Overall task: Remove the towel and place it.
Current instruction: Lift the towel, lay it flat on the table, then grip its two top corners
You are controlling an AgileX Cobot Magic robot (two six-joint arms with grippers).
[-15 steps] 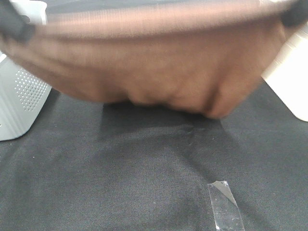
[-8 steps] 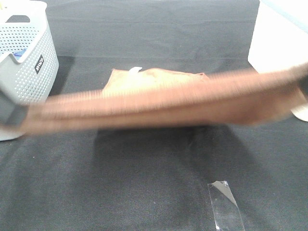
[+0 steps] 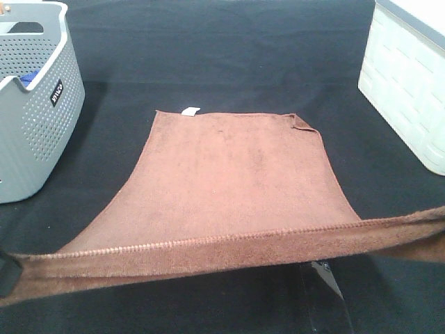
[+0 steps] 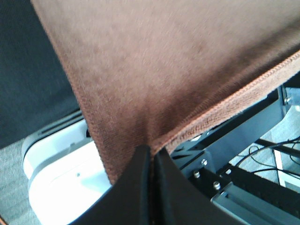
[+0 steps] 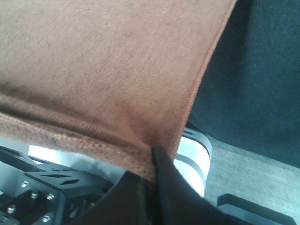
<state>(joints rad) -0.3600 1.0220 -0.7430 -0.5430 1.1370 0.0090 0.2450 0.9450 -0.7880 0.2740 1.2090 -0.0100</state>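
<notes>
The brown towel [image 3: 236,181] lies spread over the black table, its far edge flat and a small white tag [image 3: 189,110] at one far corner. Its near stitched edge is lifted and stretched taut from left to right. My left gripper [image 4: 151,153] is shut on the near left corner of the towel [image 4: 164,70], and shows as a dark shape [image 3: 5,273] at the exterior view's lower left edge. My right gripper [image 5: 151,161] is shut on the near right corner of the towel [image 5: 103,61]. It is outside the exterior view.
A grey perforated basket [image 3: 42,132] stands at the left with a blue item [image 3: 26,78] inside. A white crate [image 3: 410,90] stands at the right. A clear tape strip [image 3: 327,275] on the cloth is partly hidden under the towel's raised edge.
The towel has come down from high in front of the camera. Its far part now lies flat on the table, and both grippers have drawn the near edge low and toward the front.
</notes>
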